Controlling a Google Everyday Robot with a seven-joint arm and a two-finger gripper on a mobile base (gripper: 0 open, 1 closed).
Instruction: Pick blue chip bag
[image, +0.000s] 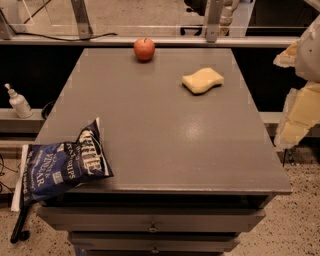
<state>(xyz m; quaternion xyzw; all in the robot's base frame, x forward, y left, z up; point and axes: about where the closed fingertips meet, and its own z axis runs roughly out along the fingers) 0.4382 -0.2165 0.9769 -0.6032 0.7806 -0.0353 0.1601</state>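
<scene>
The blue chip bag (62, 165) is dark navy with large white lettering. It lies crumpled at the table's front left corner, and its left part hangs over the table's edge. My gripper (299, 112) shows as pale cream and white parts at the right edge of the camera view. It is raised beside the table's right side, far from the bag, and nothing shows in it.
A red apple (144, 49) sits at the far edge of the grey table (165, 135). A yellow sponge (202, 80) lies right of centre at the back. A white pump bottle (18, 102) stands on a ledge to the left. Drawers (150, 220) sit under the tabletop.
</scene>
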